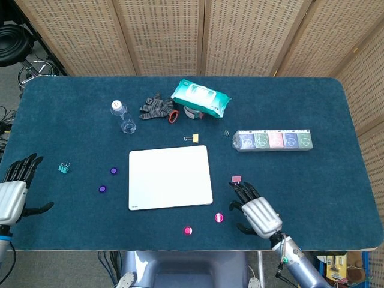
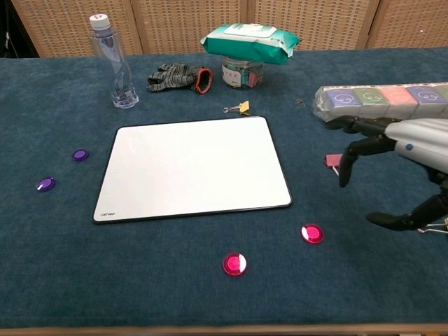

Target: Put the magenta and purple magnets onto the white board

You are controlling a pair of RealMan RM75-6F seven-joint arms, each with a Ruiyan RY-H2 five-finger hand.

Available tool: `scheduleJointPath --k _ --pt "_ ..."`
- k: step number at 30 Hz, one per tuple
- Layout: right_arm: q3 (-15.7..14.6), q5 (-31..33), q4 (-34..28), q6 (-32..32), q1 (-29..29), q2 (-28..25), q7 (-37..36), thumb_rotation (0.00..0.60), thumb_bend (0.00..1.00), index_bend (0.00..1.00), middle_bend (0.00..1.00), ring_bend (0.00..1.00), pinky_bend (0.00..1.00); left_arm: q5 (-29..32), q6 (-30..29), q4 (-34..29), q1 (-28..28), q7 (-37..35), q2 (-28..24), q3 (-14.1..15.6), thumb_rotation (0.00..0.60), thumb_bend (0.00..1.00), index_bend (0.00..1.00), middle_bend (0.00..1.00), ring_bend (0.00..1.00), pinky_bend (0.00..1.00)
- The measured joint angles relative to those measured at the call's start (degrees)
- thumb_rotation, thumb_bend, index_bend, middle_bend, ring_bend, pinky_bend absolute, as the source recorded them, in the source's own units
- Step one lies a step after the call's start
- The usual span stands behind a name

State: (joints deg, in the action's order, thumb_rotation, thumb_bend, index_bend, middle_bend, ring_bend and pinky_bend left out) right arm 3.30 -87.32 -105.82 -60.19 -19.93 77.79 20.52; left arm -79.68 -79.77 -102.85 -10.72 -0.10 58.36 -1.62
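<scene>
The right hand point(image 1: 259, 215), fingers spread wide and empty, hovers just at three o'clock of the right magenta magnet point(image 1: 219, 217) (the left hand point(image 1: 13, 193) is far off).

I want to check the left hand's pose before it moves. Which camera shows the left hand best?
The head view. The left hand shows there at the table's left edge, fingers spread and holding nothing, near the teal clip. The chest view does not show it at all; only the right hand appears there.

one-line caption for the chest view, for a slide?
Open right hand hovers right of the white board, near two magenta magnets; purple magnets wait left.
</scene>
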Motion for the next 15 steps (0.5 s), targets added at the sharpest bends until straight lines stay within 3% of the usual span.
scheduleJointPath --k 7,15 --pt "2.0 10.3 -1.4 2.7 -2.7 4.8 10.7 0.6 0.35 0.38 0.0 0.0 0.0 -0.8 -0.1 -0.5 0.5 -1.3 -0.9 0.1 0.6 0.02 0.0 0.0 0.0 0.0" --pt "1.9 19.2 -3.0 2.0 -4.6 7.9 20.1 0.6 0.35 0.36 0.0 0.0 0.0 -2.1 -0.2 -0.7 1.0 -3.1 -2.0 0.2 0.6 0.02 0.0 0.0 0.0 0.0"
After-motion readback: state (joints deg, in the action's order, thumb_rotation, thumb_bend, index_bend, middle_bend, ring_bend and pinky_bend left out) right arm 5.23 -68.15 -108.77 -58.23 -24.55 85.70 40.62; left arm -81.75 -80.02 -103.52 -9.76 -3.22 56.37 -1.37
